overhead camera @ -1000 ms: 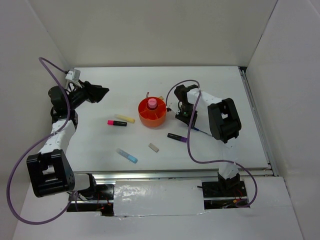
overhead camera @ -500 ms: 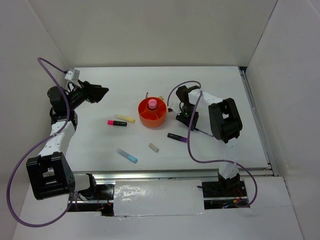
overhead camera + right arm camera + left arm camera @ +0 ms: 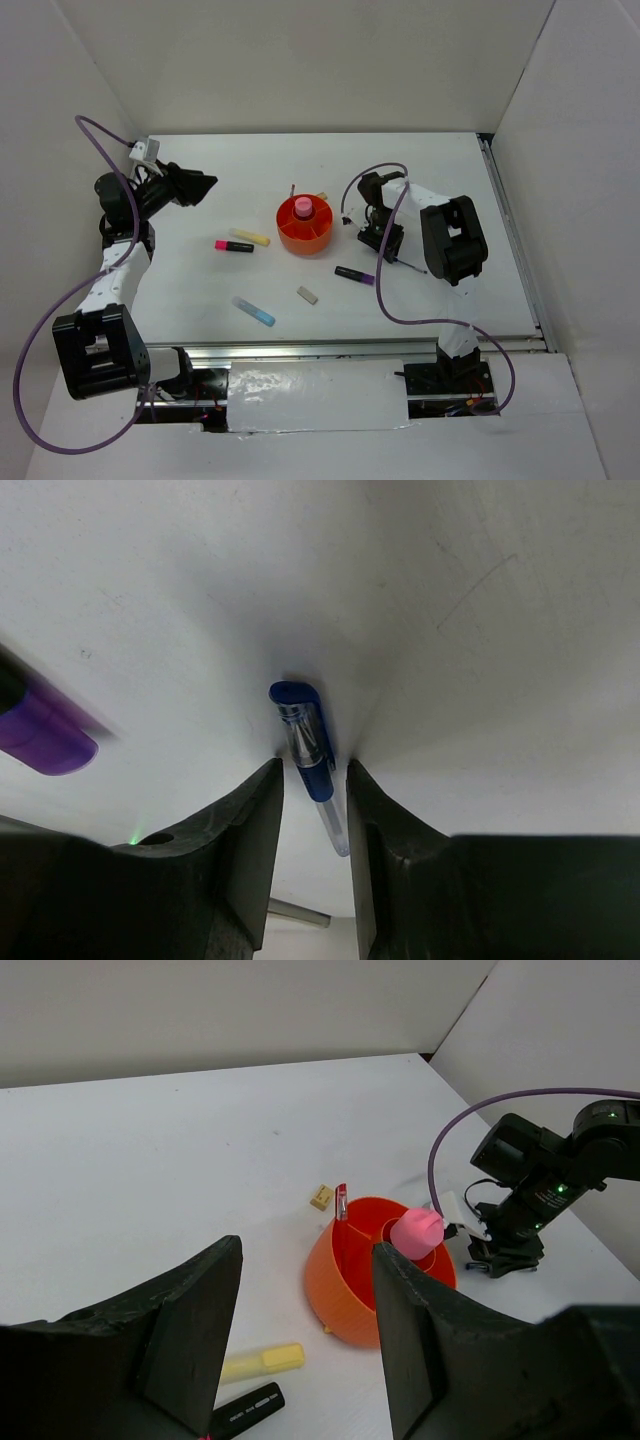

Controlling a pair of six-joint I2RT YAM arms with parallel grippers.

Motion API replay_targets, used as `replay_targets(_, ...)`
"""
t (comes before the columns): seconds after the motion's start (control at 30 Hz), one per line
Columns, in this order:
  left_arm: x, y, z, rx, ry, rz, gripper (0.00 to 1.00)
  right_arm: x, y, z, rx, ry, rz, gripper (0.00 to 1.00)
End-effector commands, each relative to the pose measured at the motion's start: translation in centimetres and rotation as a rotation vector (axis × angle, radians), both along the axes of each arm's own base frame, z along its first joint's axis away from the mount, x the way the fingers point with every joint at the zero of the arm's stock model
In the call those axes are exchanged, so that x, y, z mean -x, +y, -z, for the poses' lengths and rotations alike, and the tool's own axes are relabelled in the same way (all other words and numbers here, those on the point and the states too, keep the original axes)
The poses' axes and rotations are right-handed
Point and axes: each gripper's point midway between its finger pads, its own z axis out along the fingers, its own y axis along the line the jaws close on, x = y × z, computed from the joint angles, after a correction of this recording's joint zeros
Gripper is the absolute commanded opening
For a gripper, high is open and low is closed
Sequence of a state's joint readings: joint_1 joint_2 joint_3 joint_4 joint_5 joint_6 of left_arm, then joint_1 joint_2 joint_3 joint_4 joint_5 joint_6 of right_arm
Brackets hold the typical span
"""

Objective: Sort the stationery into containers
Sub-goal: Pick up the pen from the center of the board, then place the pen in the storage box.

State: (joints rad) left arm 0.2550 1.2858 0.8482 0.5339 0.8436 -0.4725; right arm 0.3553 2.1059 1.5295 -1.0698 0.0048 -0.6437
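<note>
Mid-bench (image 3: 440, 170): orange organizer (image 3: 305, 236), with pink cylinder (image 3: 304, 208) in its central cup and red pen (image 3: 341, 1203) upright in a rim compartment. Broad white stretch behind it to the back wall. Left of it, yellow marker (image 3: 252, 237) and pink-black marker (image 3: 234, 246). Nearer than it, light blue marker (image 3: 255, 312) and eraser (image 3: 307, 294). Right of it, right pincer (image 3: 313, 770) pointing straight down, part-open astride thin blue pen (image 3: 300, 725), not clamped; purple-black marker (image 3: 354, 273) just beside. Far left of it, left pincer (image 3: 303, 1260) raised and angled toward it, wide apart, holding nothing.

Nothing fancy here, just a plain white table (image 3: 250, 170) boxed in by white walls (image 3: 300, 60), metal rail (image 3: 513, 240) along its right edge.
</note>
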Motion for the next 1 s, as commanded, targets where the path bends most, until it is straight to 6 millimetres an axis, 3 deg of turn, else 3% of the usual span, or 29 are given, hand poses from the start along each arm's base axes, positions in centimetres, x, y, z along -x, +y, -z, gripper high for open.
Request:
replay_targets(0.0, 0.5, -0.1, -1.7, -0.030, -0.064, 0.014, 0.66, -0.1, 0.5, 0.4, -0.028, -0.010, 0.010, 0.37)
replay_targets(0.07, 0.6, 0.0, -1.7, -0.033, -0.067, 0.012, 0.66, -0.2, 0.4, 0.4, -0.028, -0.011, 0.011, 0.33)
replay_targets(0.17, 0.6, -0.1, -1.7, -0.031, -0.066, 0.014, 0.66, -0.2, 0.5, 0.4, -0.029, -0.009, 0.011, 0.18)
replay_targets(0.2, 0.6, 0.0, -1.7, -0.030, -0.063, 0.008, 0.66, -0.3, 0.5, 0.3, -0.033, -0.011, 0.016, 0.09)
replay_targets(0.33, 0.8, 0.1, -2.0, -0.032, -0.075, -0.003, 0.67, -1.3, 1.4, -2.0, -0.093, -0.055, 0.044, 0.00)
replay_targets(0.53, 1.4, 0.9, -2.7, -0.025, -0.091, -0.053, 0.67, -6.8, 4.8, -12.7, -0.350, -0.352, 0.172, 0.00)
replay_targets(0.57, 1.5, 1.0, -2.9, -0.026, -0.096, -0.058, 0.67, -8.1, 4.9, -15.9, -0.411, -0.438, 0.197, 0.00)
replay_targets(0.6, 1.6, 1.0, -2.9, -0.025, -0.093, -0.058, 0.67, -8.5, 5.9, -17.7, -0.487, -0.466, 0.201, 0.00)
replay_targets(0.73, 2.2, 1.7, -3.2, -0.023, -0.093, -0.081, 0.67, -11.5, 6.6, -25.3, -0.713, -0.663, 0.322, 0.00)
replay_targets(0.8, 2.6, 1.9, -3.5, -0.028, -0.101, -0.090, 0.67, -12.1, 6.8, -28.7, -0.805, -0.732, 0.356, 0.00)
replay_targets(0.9, 3.1, 2.4, -3.0, -0.021, -0.089, -0.110, 0.67, -13.1, 8.8, -34.3, -1.035, -0.815, 0.462, 0.00)
replay_targets(0.93, 3.2, 2.5, -3.0, -0.019, -0.087, -0.112, 0.67, -12.8, 9.5, -35.7, -1.091, -0.832, 0.458, 0.00)
replay_targets(0.97, 3.4, 2.5, -3.1, -0.016, -0.089, -0.114, 0.67, -12.8, 10.0, -35.7, -1.125, -0.822, 0.478, 0.00)
